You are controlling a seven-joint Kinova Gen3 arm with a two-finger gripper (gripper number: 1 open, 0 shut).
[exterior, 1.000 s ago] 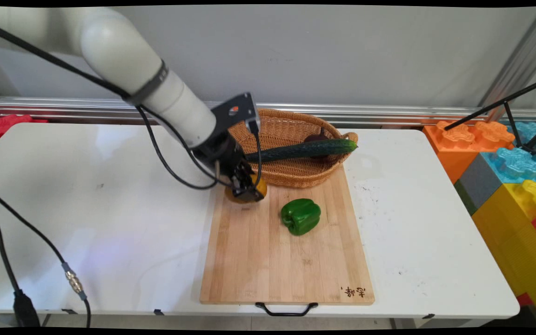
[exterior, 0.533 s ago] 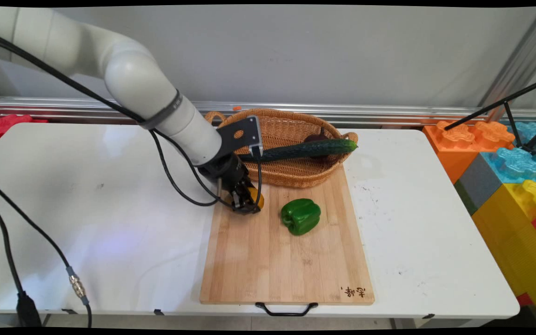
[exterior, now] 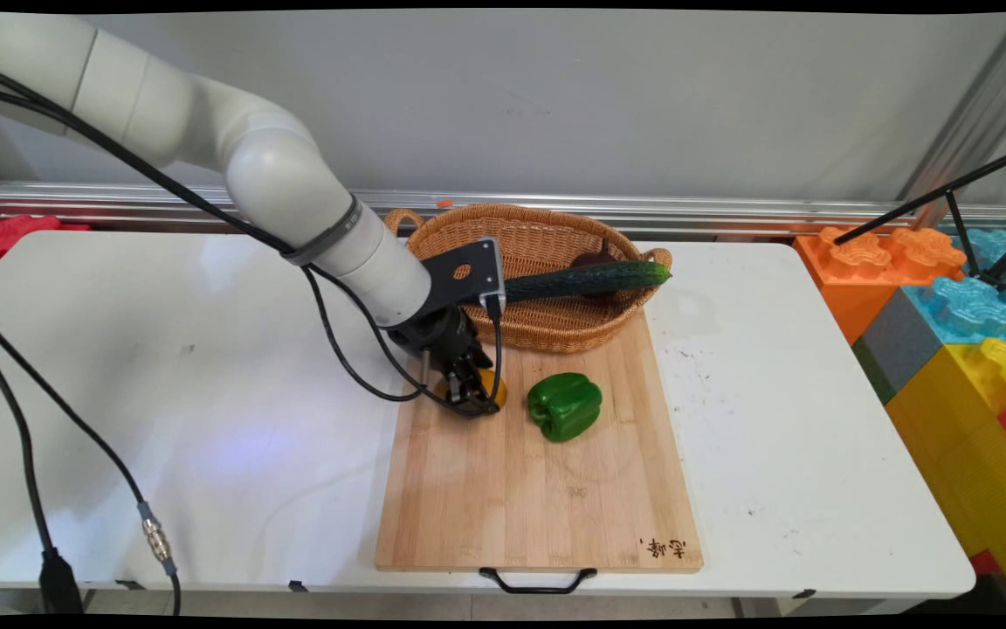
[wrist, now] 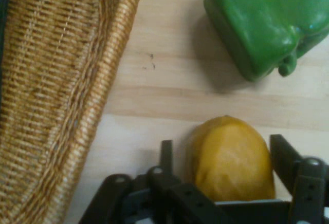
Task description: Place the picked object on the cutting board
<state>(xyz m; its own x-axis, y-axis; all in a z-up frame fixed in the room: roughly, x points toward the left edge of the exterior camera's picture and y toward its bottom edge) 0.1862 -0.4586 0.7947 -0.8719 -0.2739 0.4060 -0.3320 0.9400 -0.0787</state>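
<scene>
My gripper [exterior: 475, 397] is shut on a yellow fruit [exterior: 492, 387] low over the far left part of a wooden cutting board [exterior: 538, 498]. In the hand view the yellow fruit [wrist: 231, 157] sits between the two black fingers [wrist: 165, 154], with the gripper [wrist: 223, 149] closed around its sides. A green bell pepper [exterior: 565, 406] lies on the board just to the right, seen again in the hand view as the pepper [wrist: 267, 18] beyond the fruit. A wicker basket [exterior: 555, 332] stands at the board's far edge, its rim [wrist: 118, 54] close to the hand.
A long cucumber [exterior: 590, 279] lies across the basket over a dark round item [exterior: 595, 259]. Big coloured blocks [exterior: 948, 297] and a black stand leg [exterior: 931, 201] are at the right; red blocks [exterior: 5, 231] sit at the far left. Black cables [exterior: 337, 349] hang from the arm.
The gripper has moved down toward the board, carrying the yellow fruit. The pepper, basket and cucumber have stayed put.
</scene>
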